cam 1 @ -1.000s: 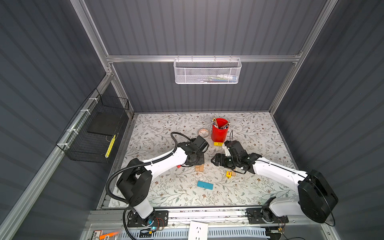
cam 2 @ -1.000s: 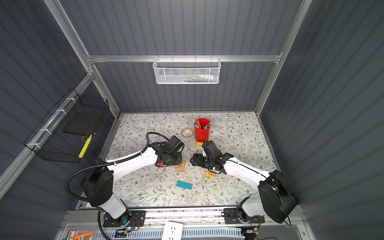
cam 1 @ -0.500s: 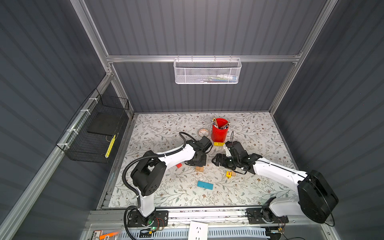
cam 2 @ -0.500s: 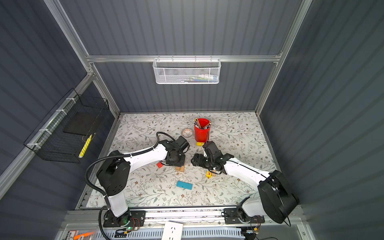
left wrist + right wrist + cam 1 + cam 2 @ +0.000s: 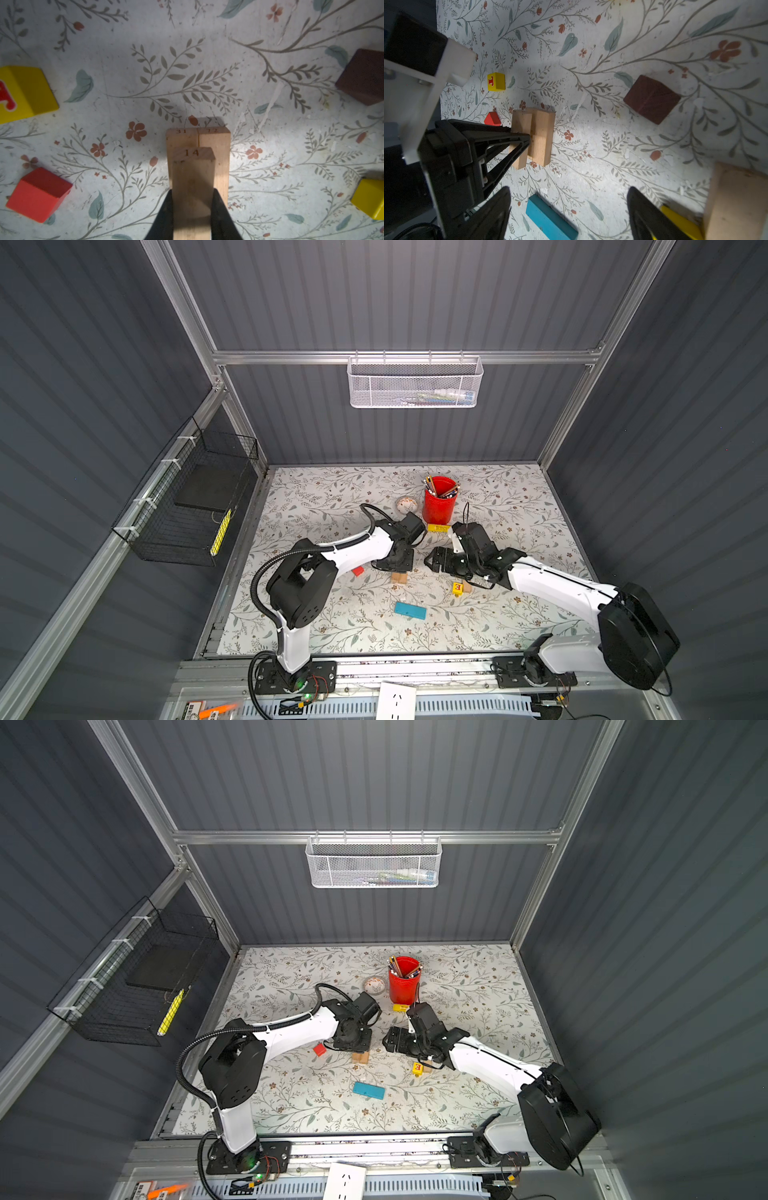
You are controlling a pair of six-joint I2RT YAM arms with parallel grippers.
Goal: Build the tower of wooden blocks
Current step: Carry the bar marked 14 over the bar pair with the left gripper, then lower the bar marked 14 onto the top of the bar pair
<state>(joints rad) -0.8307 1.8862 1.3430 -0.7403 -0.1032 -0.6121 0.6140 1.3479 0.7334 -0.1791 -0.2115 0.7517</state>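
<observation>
Versus a second ago: the left arm (image 5: 353, 549) has lifted its elbow and swung in toward the middle, uncovering the red cube (image 5: 357, 571) it partly hid. Its wrist end has come down and is still over the same spot. The right arm (image 5: 552, 580) is unchanged and no loose block has moved on the tabletop (image 5: 332, 497). The left jaws are clamped on a tan bar stamped 14 (image 5: 193, 187), pinching its two long sides, with the bar's end sticking out past the tips. Directly under it two tan bars (image 5: 220, 145) lie flat, side by side and touching, stamped 31 and 72. The held bar runs the same way as they do, over the seam and biased toward the 31 one; whether it rests on them or hangs just above, can't tell. The right jaws are spread wide and empty, low over the tabletop near the pair. The teal bar (image 5: 410, 610) lies flat toward the front, apart from both. A fourth tan bar (image 5: 737, 197) sits just beside the yellow cube marked E (image 5: 457, 588), under the right arm. The yellow cube with a red T (image 5: 496, 81) stands past the red cube. The dark brown roof-shaped piece (image 5: 652, 99) lies alone, apart from the pair. The tan bars are bare grainy wood with square edges; the coloured blocks are painted smooth. The tabletop is a scuffed floral print.
</observation>
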